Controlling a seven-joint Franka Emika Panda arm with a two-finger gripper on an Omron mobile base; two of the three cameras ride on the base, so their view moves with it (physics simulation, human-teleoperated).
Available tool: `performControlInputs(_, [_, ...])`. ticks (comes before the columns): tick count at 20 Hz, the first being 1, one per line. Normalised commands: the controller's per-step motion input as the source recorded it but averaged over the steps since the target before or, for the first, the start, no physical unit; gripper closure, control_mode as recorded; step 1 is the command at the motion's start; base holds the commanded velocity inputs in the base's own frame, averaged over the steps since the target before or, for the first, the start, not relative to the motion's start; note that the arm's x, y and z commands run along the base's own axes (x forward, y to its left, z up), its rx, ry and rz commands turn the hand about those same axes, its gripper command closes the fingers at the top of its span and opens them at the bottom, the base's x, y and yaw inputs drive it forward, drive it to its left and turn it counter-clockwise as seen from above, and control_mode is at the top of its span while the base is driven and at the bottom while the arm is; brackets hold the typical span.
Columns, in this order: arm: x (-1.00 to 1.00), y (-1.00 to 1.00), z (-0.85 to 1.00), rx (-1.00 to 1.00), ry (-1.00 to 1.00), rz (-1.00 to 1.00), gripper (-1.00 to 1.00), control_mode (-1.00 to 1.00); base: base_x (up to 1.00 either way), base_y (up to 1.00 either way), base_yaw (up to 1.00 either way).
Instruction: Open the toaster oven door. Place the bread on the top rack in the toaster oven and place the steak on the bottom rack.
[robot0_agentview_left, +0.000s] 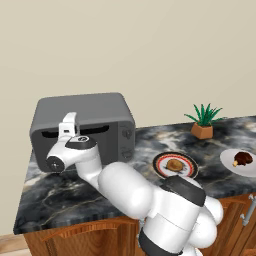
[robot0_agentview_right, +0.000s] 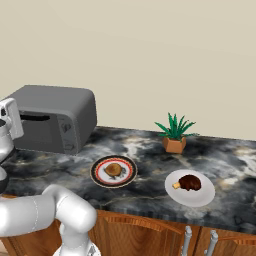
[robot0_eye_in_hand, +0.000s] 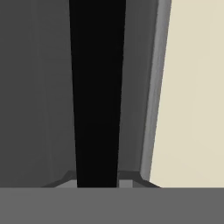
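Pincer (robot0_agentview_left: 68, 131) was clamped on the handle slot (robot0_agentview_left: 75, 131) of the closed toaster oven door (robot0_agentview_left: 80, 142). Bread (robot0_agentview_left: 174, 165) on a ringed plate (robot0_agentview_left: 161, 167), steak (robot0_agentview_left: 243, 159) on a white plate (robot0_agentview_left: 231, 163), potted plant (robot0_agentview_left: 202, 121) behind on the tabletop (robot0_agentview_left: 60, 195).

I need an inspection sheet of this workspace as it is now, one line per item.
Surface: dark marbled counter over wooden cabinets.
Job's things: toaster oven at the counter's left end, toaster oven door shut; bread on a patterned plate; steak on a white plate.
Clutter: potted plant near the wall.
Hand: hand shut at the handle slot.
Cables: nothing seen.
Surroundings: plain beige wall.
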Motion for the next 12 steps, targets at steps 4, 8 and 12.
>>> performControlInputs(4, [0.15, 0.00, 0.02, 0.10, 0.00, -0.01, 1.00, -1.00, 0.00, 0.00, 0.00])
performControlInputs(8, [0.03, 0.00, -0.03, 0.14, 0.03, -0.01, 1.00, -1.00, 0.00, 0.00, 0.00])
performControlInputs(12, [0.09, 0.03, -0.03, 0.15, 0.10, -0.02, 1.00, -1.00, 0.00, 0.00, 0.00])
